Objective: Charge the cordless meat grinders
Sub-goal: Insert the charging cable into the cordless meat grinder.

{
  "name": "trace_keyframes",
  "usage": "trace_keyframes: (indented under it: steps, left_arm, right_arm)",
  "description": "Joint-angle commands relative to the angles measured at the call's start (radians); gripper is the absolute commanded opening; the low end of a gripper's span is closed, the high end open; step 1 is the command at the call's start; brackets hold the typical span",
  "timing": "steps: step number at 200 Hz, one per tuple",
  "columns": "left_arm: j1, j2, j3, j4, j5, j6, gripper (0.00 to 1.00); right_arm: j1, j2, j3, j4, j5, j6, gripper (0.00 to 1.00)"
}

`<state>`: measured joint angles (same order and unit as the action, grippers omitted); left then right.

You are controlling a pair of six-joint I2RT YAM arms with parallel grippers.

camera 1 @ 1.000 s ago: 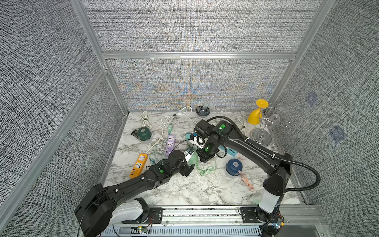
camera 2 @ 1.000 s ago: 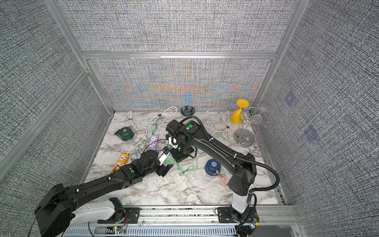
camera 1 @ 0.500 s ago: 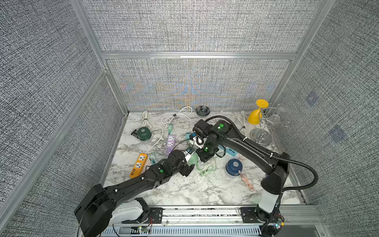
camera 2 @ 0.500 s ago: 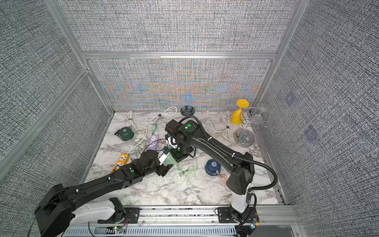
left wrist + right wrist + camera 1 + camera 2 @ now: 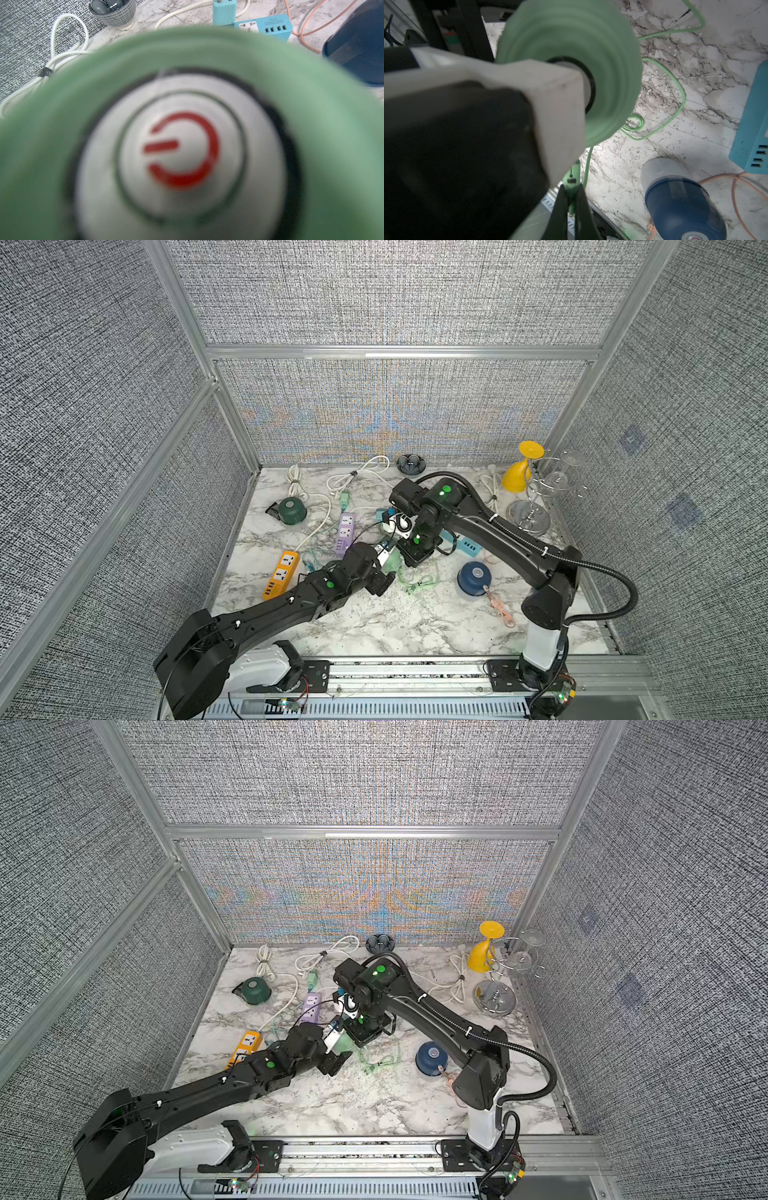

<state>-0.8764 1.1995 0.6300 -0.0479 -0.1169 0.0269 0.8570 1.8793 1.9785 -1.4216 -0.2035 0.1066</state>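
Marble surface [image 5: 374, 626], middle: your left tool [image 5: 386, 570] clasps mint grinder [image 5: 571, 62], tipped sideways; right tool [image 5: 571, 188] pinches plug [image 5: 572, 180]. Dome likely light, rigid, slick; grip ribbed flanks.

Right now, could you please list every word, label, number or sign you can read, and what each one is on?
Red power sign, no letters: on the silver button of the mint green grinder.
Printed label on the blue power strip: too small to read.
Red mark on top of the navy grinder: cut off, unreadable.
Nothing else readable.
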Motion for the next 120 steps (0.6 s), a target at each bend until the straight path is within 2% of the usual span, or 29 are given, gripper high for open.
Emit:
trace_keyframes:
  steps: [1,71,120]
  left_arm:
    - [-0.017,0.004,0.007,0.011,0.058,0.063,0.65]
    - [-0.036,0.027,0.020,-0.004,0.042,0.076,0.65]
    - [-0.036,0.000,0.022,0.008,0.050,0.070,0.65]
  right_arm:
    - [-0.005,0.008,0.029,0.119,-0.055,-0.005,0.00]
    - [-0.027,0.013,0.051,0.092,-0.010,-0.021,0.00]
    - [-0.024,0.009,-0.006,0.114,0.031,-0.044,0.00]
